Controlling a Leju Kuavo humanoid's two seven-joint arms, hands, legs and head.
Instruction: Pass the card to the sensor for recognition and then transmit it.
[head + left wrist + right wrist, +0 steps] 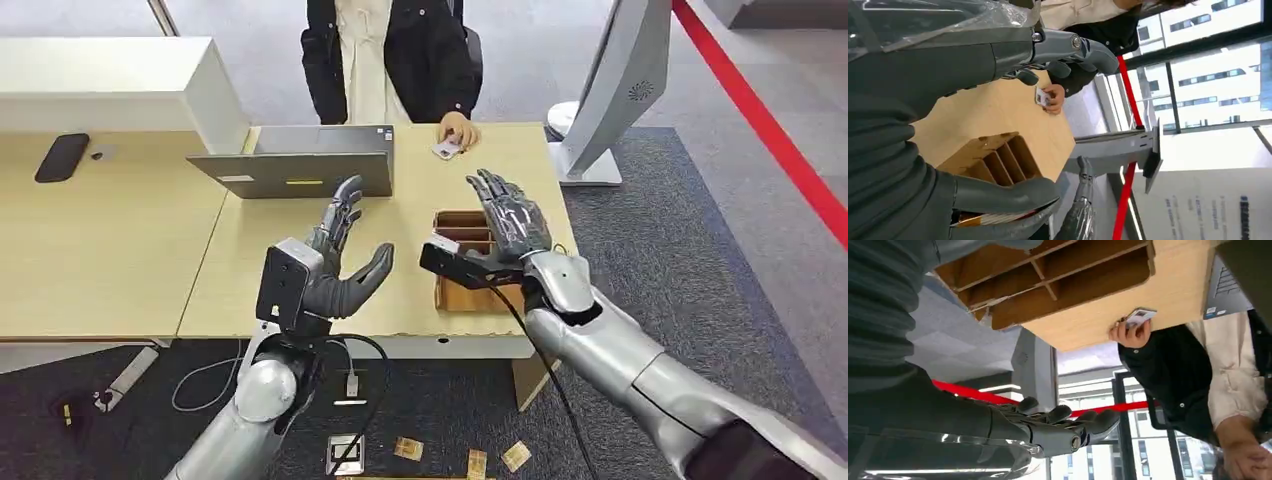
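A person in a dark jacket sits at the far side of the table and holds a small white card (446, 149) (1042, 96) (1139, 316) down on the tabletop with one hand. My left hand (337, 262) hovers above the table's near half, fingers spread, holding nothing. My right hand (510, 218) is raised over the wooden divider box (464, 262), fingers apart and empty, a short way in front of the card. The grey sensor stand (612, 85) rises to the right of the table.
A grey laptop (300, 165) lies on the table (250, 260) beyond my left hand. A white cabinet and a dark phone (61, 157) sit at the left. A red line runs across the floor at the right. Cables and small cards lie under the table's front edge.
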